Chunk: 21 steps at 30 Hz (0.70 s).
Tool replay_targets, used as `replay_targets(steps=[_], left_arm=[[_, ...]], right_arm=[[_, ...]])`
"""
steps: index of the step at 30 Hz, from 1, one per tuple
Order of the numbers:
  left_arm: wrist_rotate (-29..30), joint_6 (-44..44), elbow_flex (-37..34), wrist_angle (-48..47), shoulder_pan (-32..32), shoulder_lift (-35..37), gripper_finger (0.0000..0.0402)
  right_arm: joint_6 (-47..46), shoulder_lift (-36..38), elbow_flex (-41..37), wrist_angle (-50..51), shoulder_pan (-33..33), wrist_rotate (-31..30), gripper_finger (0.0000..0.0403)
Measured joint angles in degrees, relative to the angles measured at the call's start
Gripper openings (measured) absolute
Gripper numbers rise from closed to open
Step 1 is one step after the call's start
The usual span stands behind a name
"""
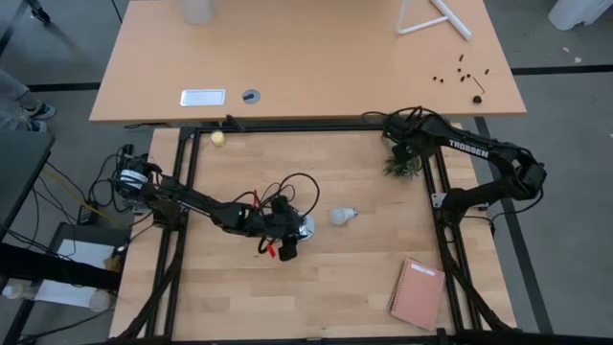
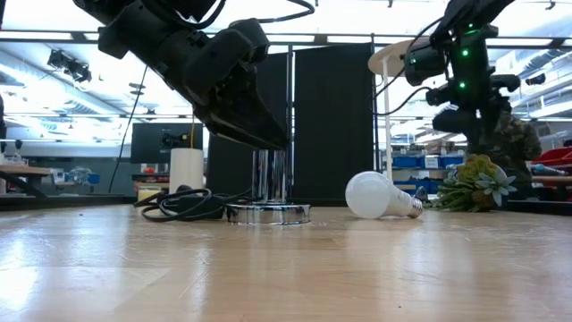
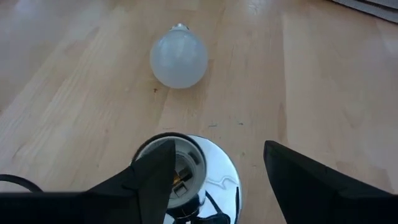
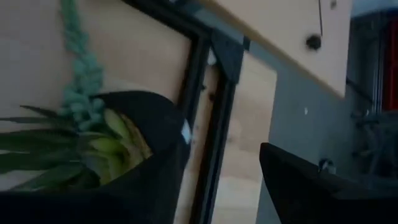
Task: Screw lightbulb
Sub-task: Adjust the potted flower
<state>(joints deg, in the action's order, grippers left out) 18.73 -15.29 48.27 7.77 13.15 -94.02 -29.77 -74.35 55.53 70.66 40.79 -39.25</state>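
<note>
The white frosted lightbulb (image 1: pixel 342 216) lies on its side on the wooden table, its screw base toward the table's right; it also shows in the low view (image 2: pixel 379 196) and the left wrist view (image 3: pixel 179 57). The round silver socket (image 1: pixel 303 227) stands upright on its disc (image 2: pixel 268 213) just left of the bulb, its opening up (image 3: pixel 180 167). My left gripper (image 1: pixel 287 232) is open and hovers over the socket, its fingers (image 3: pixel 155 177) standing about the opening. My right gripper (image 1: pixel 397 146) is open at the far right, above a plant (image 4: pixel 93 149).
A black cord (image 1: pixel 292 187) loops on the table behind the socket, with red clips (image 1: pixel 271 249) near it. A green plant (image 1: pixel 400 165) sits at the far right, a pink notebook (image 1: pixel 419 292) at the near right and a small yellow ball (image 1: pixel 218 138) at the far left.
</note>
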Motion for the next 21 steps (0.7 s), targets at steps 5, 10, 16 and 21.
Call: replay_targets(steps=[5, 10, 16, 21], left_arm=[[-1.13, 0.16, 0.0, -0.05, 0.84, 0.0, 0.0249], [-1.31, 1.64, 0.0, -0.07, 1.61, 0.0, 0.0249], [-1.61, 2.28, 0.0, -0.07, 2.24, 0.0, 0.0249], [-1.67, 2.38, 0.0, -0.05, 2.4, 0.0, 0.0249]], right_arm=[[-1.04, -0.63, 0.0, 4.76, 2.04, 1.69, 0.0228], [-2.4, -1.62, -0.04, 6.66, 4.39, 0.59, 0.0228], [-0.99, -4.36, -2.35, 3.26, 6.72, 3.19, 0.0228], [-0.42, -5.25, -4.11, 0.5, 6.68, 5.44, 0.0228]])
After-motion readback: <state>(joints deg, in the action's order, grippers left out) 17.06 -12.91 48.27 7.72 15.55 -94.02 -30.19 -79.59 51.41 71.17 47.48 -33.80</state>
